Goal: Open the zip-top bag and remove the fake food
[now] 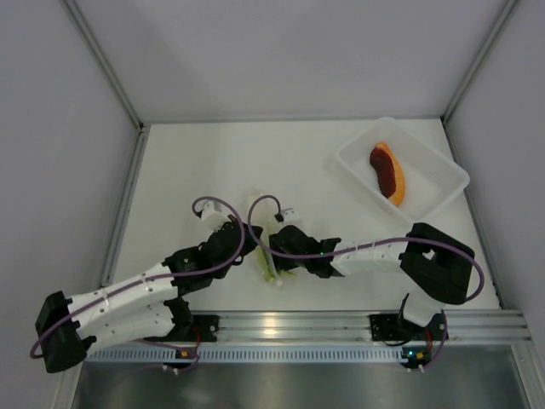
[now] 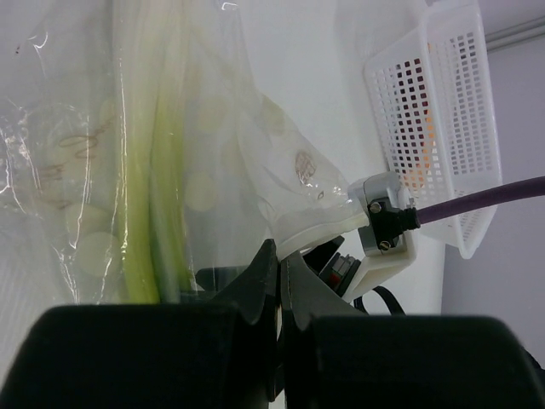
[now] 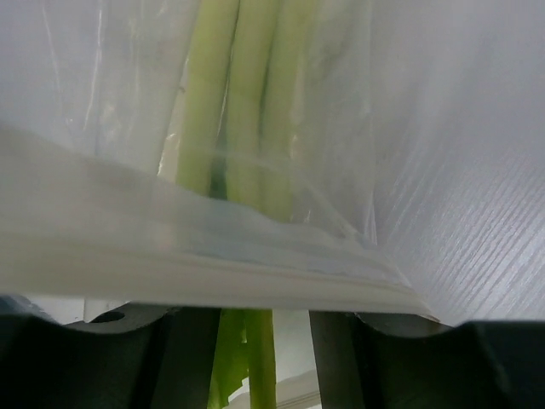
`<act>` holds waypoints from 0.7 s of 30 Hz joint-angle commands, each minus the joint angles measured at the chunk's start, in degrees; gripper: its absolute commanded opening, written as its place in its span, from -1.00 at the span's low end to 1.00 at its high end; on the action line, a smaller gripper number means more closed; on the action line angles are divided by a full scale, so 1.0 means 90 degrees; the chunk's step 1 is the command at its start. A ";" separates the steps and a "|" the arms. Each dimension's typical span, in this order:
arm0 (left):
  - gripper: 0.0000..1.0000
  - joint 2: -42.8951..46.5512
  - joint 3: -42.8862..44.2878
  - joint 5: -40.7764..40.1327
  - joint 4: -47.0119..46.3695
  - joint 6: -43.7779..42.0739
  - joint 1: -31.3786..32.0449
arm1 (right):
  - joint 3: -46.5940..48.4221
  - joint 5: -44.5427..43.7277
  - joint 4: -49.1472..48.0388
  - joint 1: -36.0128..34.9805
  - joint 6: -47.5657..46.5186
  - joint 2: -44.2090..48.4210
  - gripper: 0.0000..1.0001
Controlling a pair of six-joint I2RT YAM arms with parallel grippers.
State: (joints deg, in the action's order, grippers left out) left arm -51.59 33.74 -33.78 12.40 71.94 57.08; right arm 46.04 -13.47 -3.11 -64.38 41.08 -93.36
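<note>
Where both arms meet near the front edge of the counter [image 1: 213, 162], the left claw [image 2: 278, 271] is closed tight. Its tips are together on the film at the edge of the zip-top bag [image 2: 68, 170], so it grips the bag. Right claw [image 3: 255, 341] faces it from the right with jaws apart, and the bag's zip strip [image 3: 213, 260] lies across just in front of them. The pale green stalk [image 3: 247, 102], one piece of the fake food, runs lengthwise inside the bag. Its lower end passes the strip and sits between the right jaws. A gap shows on one side; contact on the other is not clear. Bag is clear and crinkly, between the two claws, zip end toward the right claw. Far right, well apart from the bag, a white perforated tray [image 1: 426, 166] sits angled on the counter, and the orange and dark-red wedge [image 1: 389, 173] lies in it.
</note>
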 commanded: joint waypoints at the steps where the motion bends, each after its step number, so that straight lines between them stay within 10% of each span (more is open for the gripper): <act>1: -1.00 0.0215 -0.0028 -0.0338 -0.0236 -0.0064 0.0006 | 0.0021 -0.0104 0.0131 -0.0122 -0.0014 -0.0085 -0.14; 21: -1.00 0.0361 0.0187 -0.0290 -0.0206 -0.0504 0.0015 | 0.0099 -0.0359 -0.0610 -0.0239 0.0191 0.0618 -0.11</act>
State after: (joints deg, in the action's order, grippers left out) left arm -49.60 33.54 -34.41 12.47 68.58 57.10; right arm 44.47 -15.46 -4.93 -64.58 43.22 -91.31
